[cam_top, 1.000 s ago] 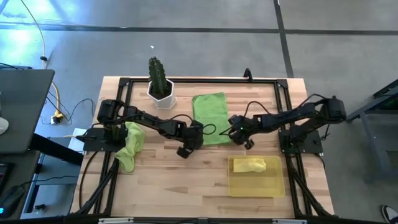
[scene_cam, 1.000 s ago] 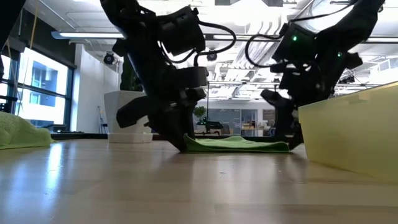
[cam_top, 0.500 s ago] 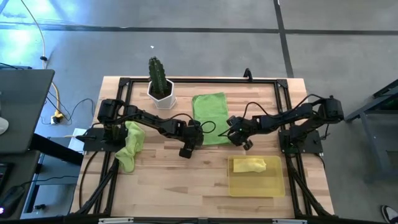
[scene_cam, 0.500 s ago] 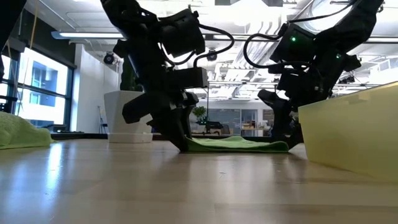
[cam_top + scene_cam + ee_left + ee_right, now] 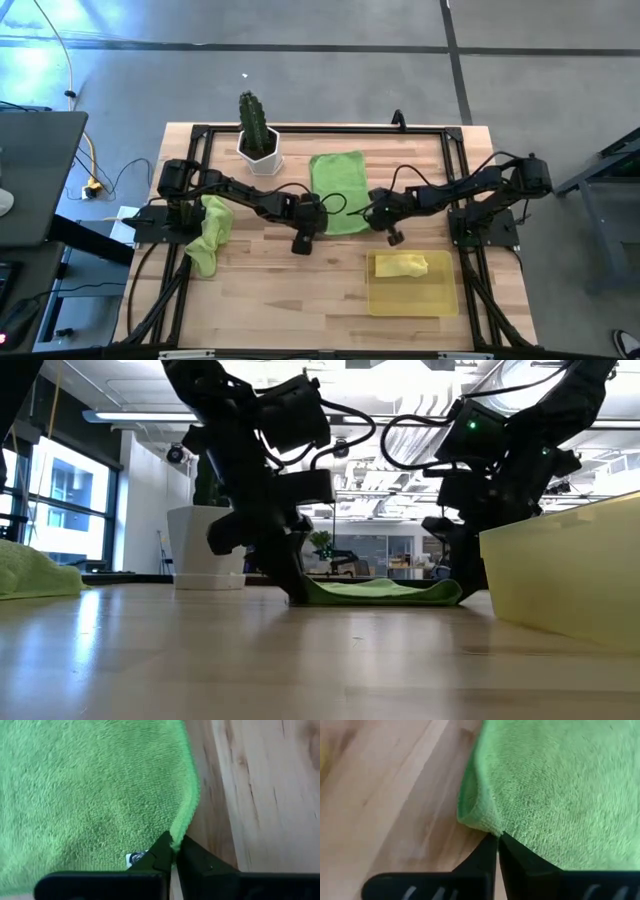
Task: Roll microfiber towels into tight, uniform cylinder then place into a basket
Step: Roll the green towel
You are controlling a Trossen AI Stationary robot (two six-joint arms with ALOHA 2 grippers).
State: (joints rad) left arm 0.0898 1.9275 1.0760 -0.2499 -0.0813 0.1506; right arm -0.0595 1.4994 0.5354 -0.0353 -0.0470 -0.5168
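A lime green microfiber towel lies spread flat on the wooden table between my arms. My left gripper is shut on its near left corner and my right gripper on its near right corner. A second lime green towel lies crumpled by the left arm's base, part of it on the frame. The yellow towel lies rolled up in the translucent yellow basket at the near right. My left gripper pinches the towel's left edge close to the near corner between its two fingertips, slanting down from the table's left. The edge rises slightly into the fingers; the rest lies flat. My right gripper pinches the near right corner, bunched into a small fold, between its fingertips. It slants down from the table's right. The corner curls up off the wood while the rest stays flat.
A white hexagonal pot with a cactus stands at the far left, just left of the spread towel. A black frame runs around the tabletop. Bare wood lies between the towel's near edge and the table's near edge.
Both grippers have stayed in place, rolled about their own axes and shut on the spread towel's near corners. The towel's near right corner has bunched and curled up a little; the rest has stayed flat.
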